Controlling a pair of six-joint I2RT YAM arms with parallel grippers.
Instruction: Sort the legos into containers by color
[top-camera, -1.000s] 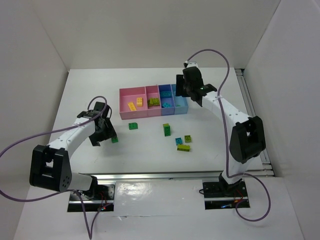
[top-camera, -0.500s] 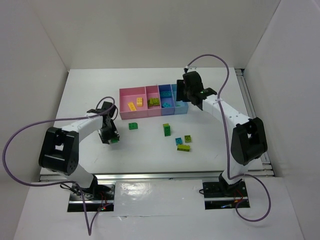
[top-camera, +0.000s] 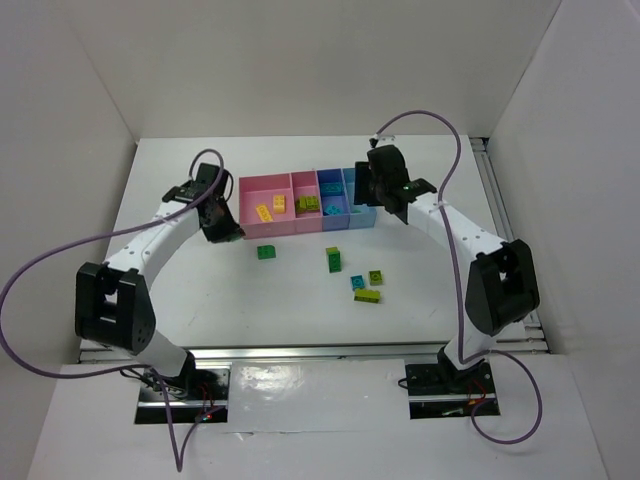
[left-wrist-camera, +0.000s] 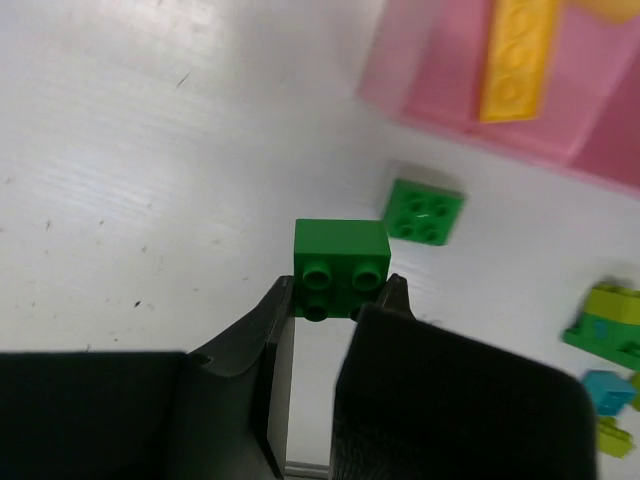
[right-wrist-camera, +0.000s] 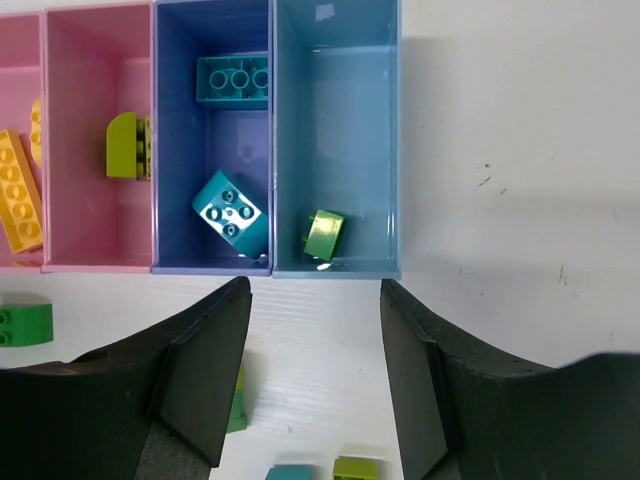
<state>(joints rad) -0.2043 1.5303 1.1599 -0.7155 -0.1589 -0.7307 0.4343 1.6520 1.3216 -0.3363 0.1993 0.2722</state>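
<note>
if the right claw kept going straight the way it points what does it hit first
Most likely the near end of the light blue rectangular plastic bin, where a small lime studded brick lies. The open right claw points down at that spot; whether rim or brick comes first is unclear.

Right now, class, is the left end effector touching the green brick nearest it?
Touching. The left wrist view shows the left end effector with one finger pressed against each side of the green brick, with no gap on either side.
</note>
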